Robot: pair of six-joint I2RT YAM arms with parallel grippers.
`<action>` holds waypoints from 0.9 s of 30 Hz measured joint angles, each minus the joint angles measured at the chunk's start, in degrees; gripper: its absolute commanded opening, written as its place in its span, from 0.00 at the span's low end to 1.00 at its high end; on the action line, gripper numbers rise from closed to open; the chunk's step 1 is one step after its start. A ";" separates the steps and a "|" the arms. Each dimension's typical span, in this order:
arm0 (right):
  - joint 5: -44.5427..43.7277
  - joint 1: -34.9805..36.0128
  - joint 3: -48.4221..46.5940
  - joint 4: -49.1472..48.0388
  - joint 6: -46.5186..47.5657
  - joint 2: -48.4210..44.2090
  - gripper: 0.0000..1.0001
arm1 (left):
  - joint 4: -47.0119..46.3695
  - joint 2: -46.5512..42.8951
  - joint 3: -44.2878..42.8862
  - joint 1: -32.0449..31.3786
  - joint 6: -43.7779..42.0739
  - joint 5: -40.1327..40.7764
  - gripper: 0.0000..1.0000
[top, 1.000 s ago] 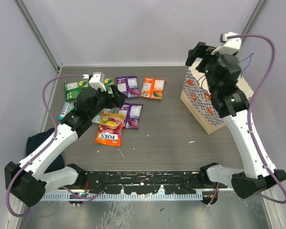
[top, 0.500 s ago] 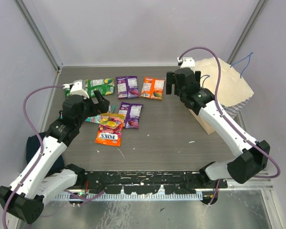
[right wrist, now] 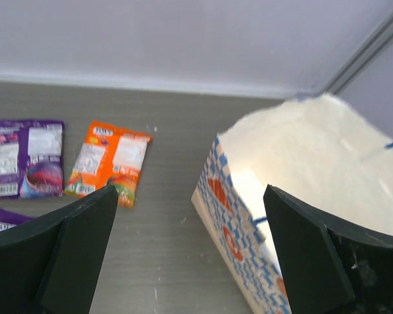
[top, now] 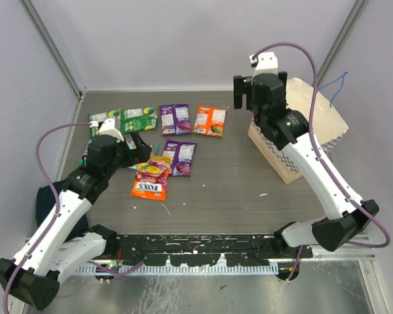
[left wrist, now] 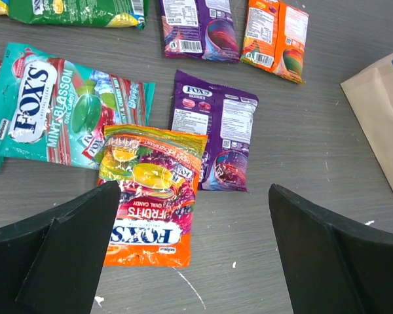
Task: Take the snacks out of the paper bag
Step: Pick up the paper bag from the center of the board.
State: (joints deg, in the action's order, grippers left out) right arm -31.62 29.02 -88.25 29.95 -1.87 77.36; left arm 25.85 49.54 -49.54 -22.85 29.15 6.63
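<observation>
Several snacks (top: 175,118) lie flat on the table's (top: 223,190) left half. Green, purple and orange pkts sit in the far row; teal (left wrist: 52,111), orange-yellow (left wrist: 150,190) and another purple are nearer.

L gripper (top: 141,148) hovers over the nearer cluster, jaws spread wide, nothing between them. In its wrist view the orange-yellow pkt is just below the gap and partly overlaps the teal one. This arm is well apart from the bag.

R gripper (top: 247,97) is up high at far centre-right, jaws also fully apart and empty. It hangs just beside the far-left rim of the paper bag (top: 327,118).

The bag sits at the table's right edge, mouth up as far as I can tell, checkered side facing left. So the opening lies right of and below the R fingers, and the R arm is clearly the nearer one.

Bag inside is washed-out cream in the R wrist view, so can't tell if any pkt is left in there. If one is, prob. a short reach right and down into the mouth.
</observation>
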 measured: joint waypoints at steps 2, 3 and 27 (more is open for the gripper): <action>-0.31 0.00 -4.79 -0.04 1.95 1.55 1.00 | 0.44 -0.46 0.20 0.00 0.00 -0.42 0.98; -0.37 -0.09 -6.82 -0.15 2.82 2.23 1.00 | 0.76 -0.52 0.24 0.00 0.02 -0.68 0.98; 18.05 -16.76 10.29 2.75 -1.44 3.41 0.90 | 0.33 2.14 7.61 0.00 0.44 -13.31 0.98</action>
State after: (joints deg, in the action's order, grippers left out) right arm -13.56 12.25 -77.95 32.71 -3.31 80.77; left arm 26.17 51.68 -41.93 -22.85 29.58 -6.68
